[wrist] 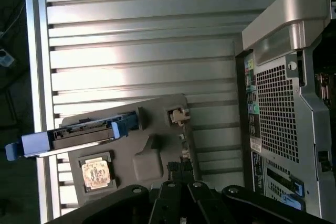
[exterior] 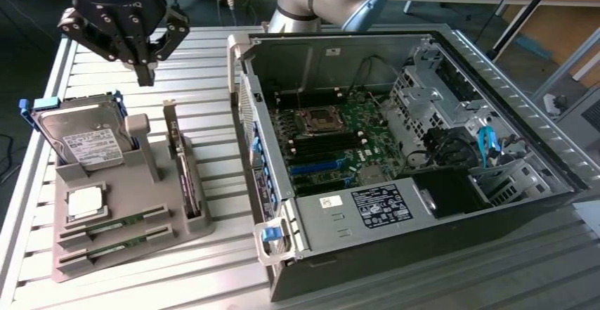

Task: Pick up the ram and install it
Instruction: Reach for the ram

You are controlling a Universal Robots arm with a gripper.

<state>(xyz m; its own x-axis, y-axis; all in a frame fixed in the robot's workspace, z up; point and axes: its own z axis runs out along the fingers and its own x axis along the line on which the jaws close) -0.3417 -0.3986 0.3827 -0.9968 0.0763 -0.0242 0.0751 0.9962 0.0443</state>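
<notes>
Two green ram sticks point(exterior: 111, 225) point(exterior: 118, 242) lie in slots at the near end of a grey holder point(exterior: 140, 183) on the slatted table, at the exterior view's left. My black gripper point(exterior: 143, 74) hangs shut and empty above the table beyond the holder's far end, well away from the ram. The open computer case point(exterior: 375, 148) lies on its side at the exterior view's right, with the motherboard point(exterior: 328, 141) exposed. In the wrist view the gripper's body point(wrist: 181, 200) sits over the holder point(wrist: 152, 156).
The holder also carries a silver hard drive with blue rails point(exterior: 84, 138) point(wrist: 73, 132), a dark expansion card point(exterior: 183, 169) standing on edge, and a square processor point(exterior: 84, 201) point(wrist: 96, 173). The case's rear panel point(wrist: 283, 108) stands beside the holder.
</notes>
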